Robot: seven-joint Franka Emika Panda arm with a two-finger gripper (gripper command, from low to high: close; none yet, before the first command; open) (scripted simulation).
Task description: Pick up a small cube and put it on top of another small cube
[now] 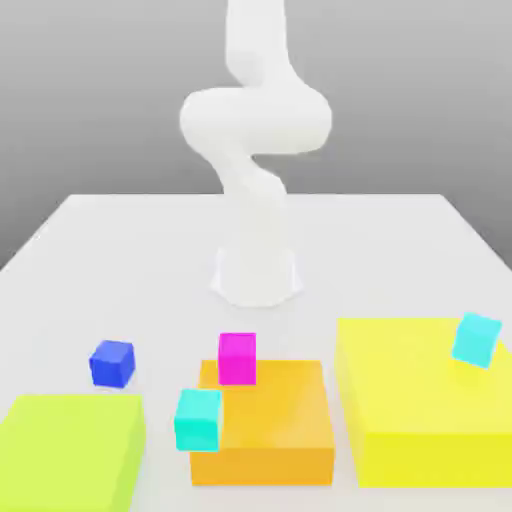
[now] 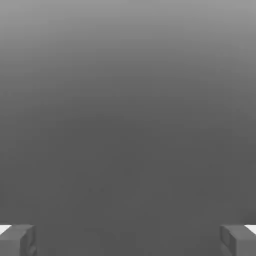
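Standing at the far middle of the white desk (image 1: 90,240), the arm (image 1: 256,190) is seen folded upward, its upper part rising out of the exterior view. From that posture it is judged that no approach has begun and the task is at its very start.

The orange block (image 1: 275,425) is taken as the landmark. To its right in the exterior view, close by with a narrow gap of desk between, a larger yellow block (image 1: 420,410) is set; to its left, a lime block (image 1: 65,450) is cut by the frame's edge. All three are judged too large to be gripped and to act only as clutter or platforms.

A magenta cube (image 1: 237,358) is seen at the orange block's far left corner, and a turquoise cube (image 1: 198,419) against its near left side. The cyan cube (image 1: 476,339), tilted and seemingly resting on the yellow block's far right part, is well apart from the orange block; its raised, skewed perch is likely to make stacking delicate. The blue cube (image 1: 112,364), which is to be picked, lies on bare desk to the left of the orange block, just behind the lime block, with free room around it.

In the hand view, the fingers (image 2: 17,240) are seen spread wide, holding nothing.
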